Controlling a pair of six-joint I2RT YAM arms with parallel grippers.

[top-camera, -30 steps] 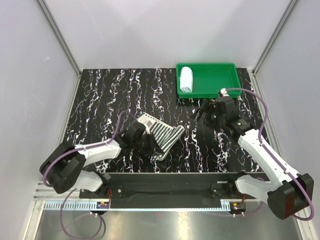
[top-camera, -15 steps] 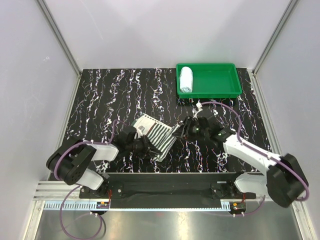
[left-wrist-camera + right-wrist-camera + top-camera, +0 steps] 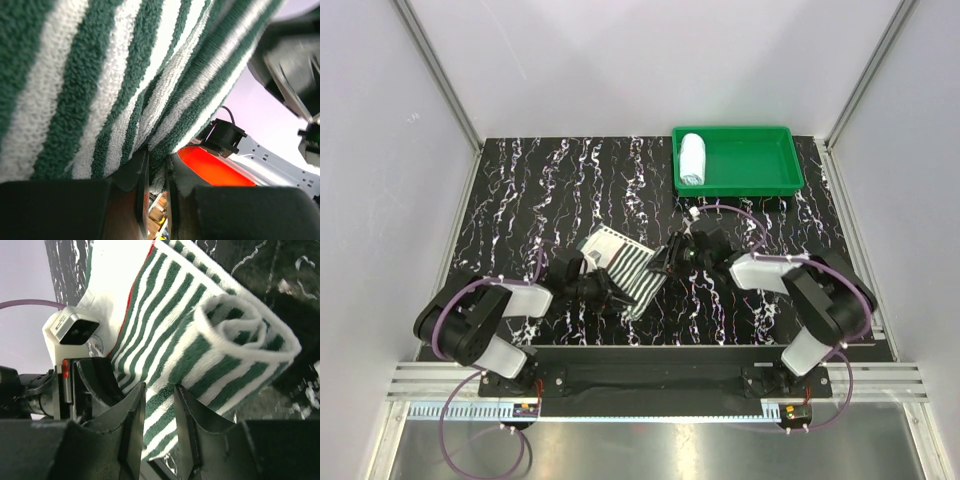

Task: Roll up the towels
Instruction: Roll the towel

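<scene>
Black marble-look table point(image 3: 520, 200) with white veins, plain grey walls on three sides. The shallow green plastic tray point(image 3: 790, 187) sits at the far right corner, so I'll place everything off that.

The plain pale blue cloth towel point(image 3: 692, 158) is inside the tray at its left end, rolled into a neat little cylinder.

The dark-and-white striped cloth towel point(image 3: 630, 265) is out of the tray, down toward the near edge and to the tray's left, lying mostly flat on the table. Up close the stripes look dark green. In the right wrist view one end of it point(image 3: 240, 335) is curled into a loose roll, and the rest is spread out with a red line near a white patch.

The left gripper point(image 3: 608, 293) is on the side of the striped towel away from the tray. Its wrist view shows the fingers point(image 3: 142, 200) nearly together with a fold of towel pinched in the slit, so it's clamped on the cloth.

The right gripper point(image 3: 665, 262) is on the tray side of that towel, right at its edge. Its fingers point(image 3: 132, 430) have only a narrow gap with stripes showing through, and I can't tell if it's actually got hold of the fabric.
</scene>
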